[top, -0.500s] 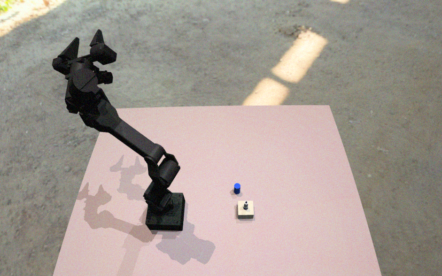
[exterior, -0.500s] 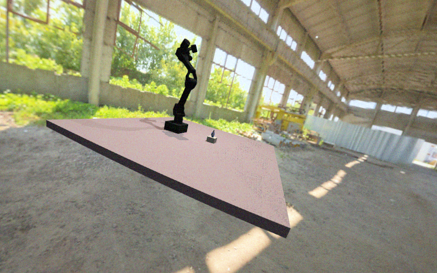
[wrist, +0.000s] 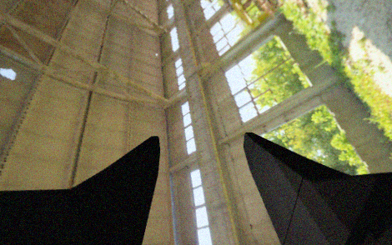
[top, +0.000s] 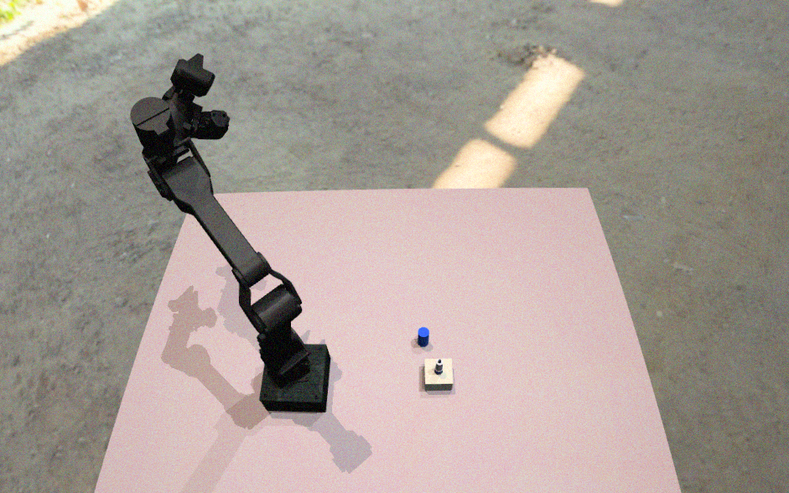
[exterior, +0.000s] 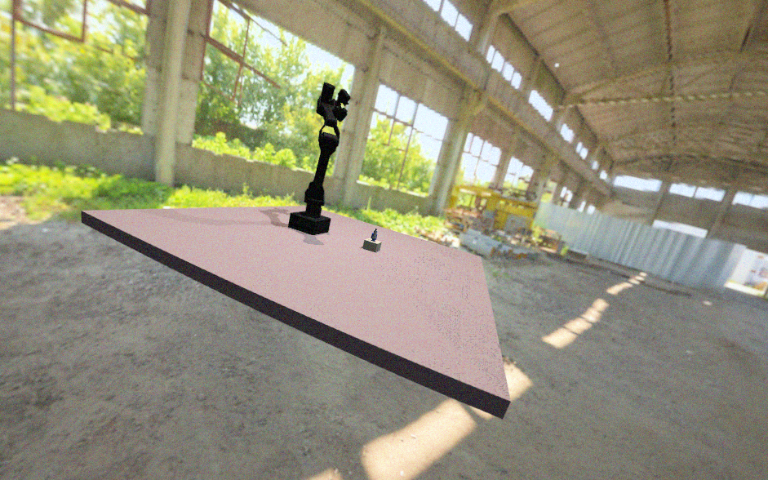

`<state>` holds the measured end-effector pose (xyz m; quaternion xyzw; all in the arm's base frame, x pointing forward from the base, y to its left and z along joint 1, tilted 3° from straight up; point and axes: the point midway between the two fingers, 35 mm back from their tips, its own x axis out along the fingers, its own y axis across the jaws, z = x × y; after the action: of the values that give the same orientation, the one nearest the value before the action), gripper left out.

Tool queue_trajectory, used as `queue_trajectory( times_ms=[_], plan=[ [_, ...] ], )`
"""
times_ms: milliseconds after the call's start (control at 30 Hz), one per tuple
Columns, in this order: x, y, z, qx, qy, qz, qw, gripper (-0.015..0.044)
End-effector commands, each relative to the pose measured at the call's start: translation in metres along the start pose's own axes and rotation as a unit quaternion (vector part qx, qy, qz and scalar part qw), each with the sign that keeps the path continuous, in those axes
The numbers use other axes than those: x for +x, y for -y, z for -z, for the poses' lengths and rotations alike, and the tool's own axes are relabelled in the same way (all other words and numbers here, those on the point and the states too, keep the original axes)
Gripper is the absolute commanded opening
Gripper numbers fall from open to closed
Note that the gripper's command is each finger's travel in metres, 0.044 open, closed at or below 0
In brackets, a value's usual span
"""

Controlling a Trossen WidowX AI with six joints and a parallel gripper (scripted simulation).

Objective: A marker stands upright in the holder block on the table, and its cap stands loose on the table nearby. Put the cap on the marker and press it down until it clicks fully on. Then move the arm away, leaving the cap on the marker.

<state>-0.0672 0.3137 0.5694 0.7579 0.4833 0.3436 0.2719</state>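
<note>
step in hand is judged to be the approach to the cap — nothing has been grasped, and the gripper (top: 201,91) is seen high in the upper left of the top view, well apart from the work. in the wrist view only roof beams and windows are framed between the two dark fingers, so the tool is pointed upward; the jaws stand partly open, about mid-range, with nothing between them. the cap (top: 423,336), a short blue cylinder, is found standing on the pink table (top: 507,256) in the lower centre of the top view, just beside the holder block (top: 438,375) and on its far side. the marker (top: 438,366) is seated upright in the block, tip up. to do the step well, the wrist should be swung over and pointed down before descent, the jaws brought either side of the cap's round wall, and the grip taken low enough to hold yet high enough that the fingers are kept off the table — a skewed grip would likely tip the cap. the cap's long axis is vertical, parallel to the marker's; which end is open cannot be told at this size. in the exterior view the block (exterior: 371,245) is seen small, to the right of the arm's base; the cap is barely resolved there.
</note>
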Motion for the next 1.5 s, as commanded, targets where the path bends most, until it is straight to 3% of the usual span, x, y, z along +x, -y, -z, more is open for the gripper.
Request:
queue_trajectory(
  times_ms=[0, 367, 700, 1033, 1467],
  plan=[
    [0.036, 0.026, -0.048, -0.127, 0.059, 0.023, 0.990, 0.0237],
    [0.086, 0.042, -0.210, -0.339, 0.230, 0.117, 0.905, 0.0237],
    [0.067, 0.043, -0.370, -0.416, 0.353, 0.273, 0.793, 0.0237],
    [-0.017, 0.034, -0.509, -0.379, 0.439, 0.443, 0.684, 0.0237],
    [-0.199, 0.039, -0.607, -0.167, 0.473, 0.628, 0.595, 0.0237]
  ],
)
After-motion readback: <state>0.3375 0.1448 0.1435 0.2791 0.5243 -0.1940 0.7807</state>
